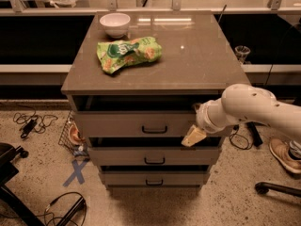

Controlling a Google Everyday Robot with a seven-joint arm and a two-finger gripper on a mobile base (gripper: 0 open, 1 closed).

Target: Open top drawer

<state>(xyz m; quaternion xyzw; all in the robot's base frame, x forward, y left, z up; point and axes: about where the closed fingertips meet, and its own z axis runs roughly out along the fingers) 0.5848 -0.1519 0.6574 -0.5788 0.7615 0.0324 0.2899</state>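
The top drawer (127, 124) sits under the tabletop (202, 55) of the cabinet, above two shorter drawers. A dark slot shows along its upper edge, but none of the inside is visible, so I judge it shut or at most barely started. Its black handle (154, 129) has nothing on it. The gripper (194, 136) hangs in front of the cabinet's right side, at the lower right corner of the drawer's front and well right of the handle. It is mostly open, though whether it is closing cannot be told, and it appears to hold nothing. Reaching the handle, taking hold and pulling all seem left to do. A white bowl (115, 22) and a green snack bag (128, 54) lie on top.
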